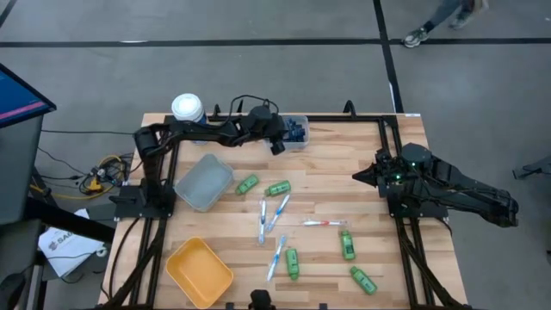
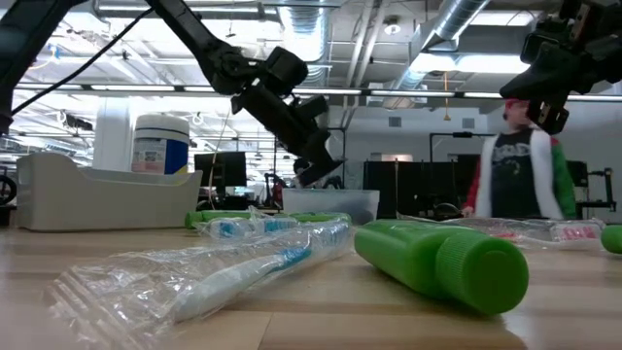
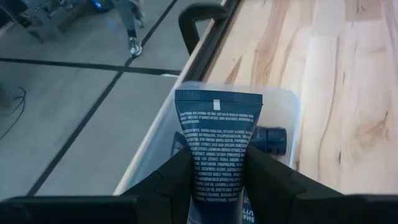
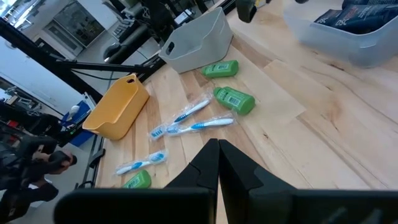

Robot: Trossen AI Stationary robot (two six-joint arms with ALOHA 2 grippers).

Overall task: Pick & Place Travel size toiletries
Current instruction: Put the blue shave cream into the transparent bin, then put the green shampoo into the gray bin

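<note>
My left gripper point(image 1: 277, 145) hangs over the clear bin point(image 1: 298, 134) at the table's far edge, shut on a dark navy tube point(image 3: 217, 137). More navy tubes point(image 3: 268, 139) lie in that bin. On the table lie several green bottles point(image 1: 278, 188), white-blue toothbrushes point(image 1: 276, 213) in clear wrappers and one red-and-white toothbrush point(image 1: 325, 223). My right gripper point(image 4: 217, 155) is shut and waits above the table's right side point(image 1: 372, 176), touching nothing. My left gripper pinches the navy tube by the two sides of its body point(image 3: 200, 169) between both fingers point(image 3: 177, 177). The fingers slant down over the bin and lie along the tube. Its flat crimped end point(image 3: 217, 98) sticks out past the fingertips. The tube is lifted clear above the clear bin.
A grey bin point(image 1: 204, 182) stands left of the toiletries and a yellow bin point(image 1: 199, 271) near the front left corner. A big white canister point(image 1: 188, 108) stands at the far left corner. A black frame point(image 1: 344, 118) runs along the table's edges. A person point(image 2: 515, 175) stands beyond the table.
</note>
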